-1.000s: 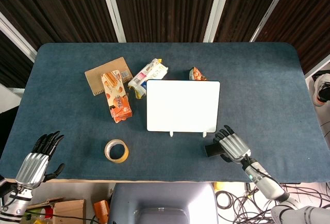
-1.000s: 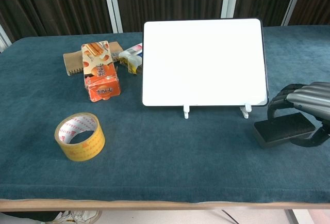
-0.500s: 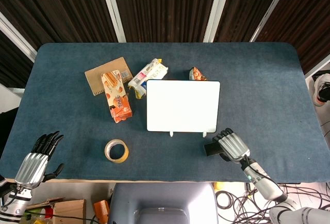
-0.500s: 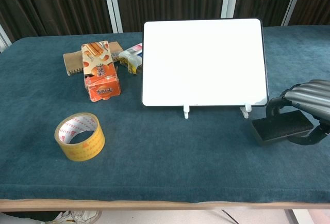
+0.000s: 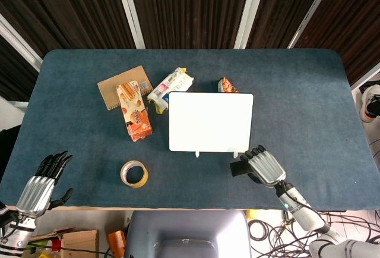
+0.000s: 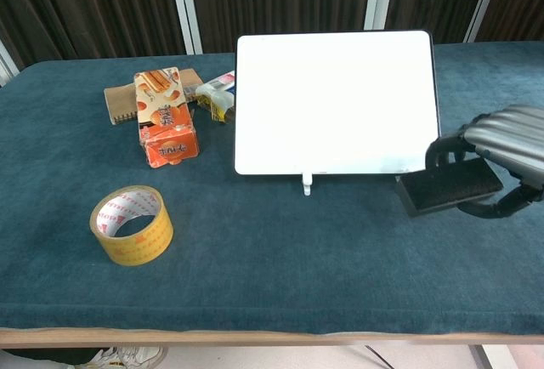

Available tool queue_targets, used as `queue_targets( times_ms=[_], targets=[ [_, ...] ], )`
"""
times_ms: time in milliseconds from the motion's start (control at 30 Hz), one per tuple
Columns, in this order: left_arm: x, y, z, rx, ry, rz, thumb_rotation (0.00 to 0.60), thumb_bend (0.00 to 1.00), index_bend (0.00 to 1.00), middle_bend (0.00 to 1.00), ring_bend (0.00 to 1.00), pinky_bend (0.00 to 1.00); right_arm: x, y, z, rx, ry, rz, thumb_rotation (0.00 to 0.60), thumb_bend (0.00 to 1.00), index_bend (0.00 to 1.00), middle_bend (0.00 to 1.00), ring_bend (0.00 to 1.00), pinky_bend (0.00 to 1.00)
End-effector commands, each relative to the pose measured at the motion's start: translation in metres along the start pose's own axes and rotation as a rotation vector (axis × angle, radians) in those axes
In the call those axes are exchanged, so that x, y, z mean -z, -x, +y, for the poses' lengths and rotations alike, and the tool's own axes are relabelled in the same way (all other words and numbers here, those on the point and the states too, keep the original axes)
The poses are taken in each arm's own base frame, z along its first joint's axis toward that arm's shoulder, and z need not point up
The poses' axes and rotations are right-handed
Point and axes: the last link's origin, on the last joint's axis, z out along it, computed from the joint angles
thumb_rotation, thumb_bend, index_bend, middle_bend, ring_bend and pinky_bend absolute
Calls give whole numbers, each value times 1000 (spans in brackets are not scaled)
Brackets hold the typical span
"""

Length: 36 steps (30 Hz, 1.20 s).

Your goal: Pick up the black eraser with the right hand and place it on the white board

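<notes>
The black eraser (image 6: 449, 187) sits in the grip of the right hand (image 6: 501, 144), fingers curled over its top and the thumb under its near edge, and it looks lifted clear of the blue table (image 6: 280, 258), hanging just in front of the lower right corner of the white board (image 6: 336, 101). From above, the eraser (image 5: 239, 167) pokes out to the left of that hand (image 5: 265, 167), just below the board's (image 5: 211, 121) near edge. So the pick-up looks done; carrying it over the board and setting it down is left. The left hand (image 5: 40, 185) rests at the near left corner, fingers spread, holding nothing. A tape roll (image 6: 132, 224) and an orange biscuit box (image 6: 166, 116) lie well apart to the left.
</notes>
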Motion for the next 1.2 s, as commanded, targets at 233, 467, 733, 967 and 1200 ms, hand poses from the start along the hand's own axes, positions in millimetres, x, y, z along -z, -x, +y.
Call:
queue_targets(
  times_ms=[233,467,733,967,1200],
  targets=[
    [-1,-1,5,11,17,12,600,353,0,0,0,47,-64,-48,-37,119,-33,219,600,245,776,496,359,315],
    [3,-6,1,-3,10,36,600,352,0,0,0,47,-120,-63,-44,338,58,320,600,246,769,496,360,301],
    [7,-7,-2,0,5,38,600,353,0,0,0,48,-140,-57,-40,392,100,314,600,246,749,496,360,298],
    [9,-8,-5,-1,-3,37,600,352,0,0,0,47,-148,-47,-34,391,132,290,600,245,692,494,360,297],
    [8,-7,-5,3,-3,32,600,351,0,0,0,48,-149,-44,-31,390,148,275,600,246,325,332,299,282]
  ],
)
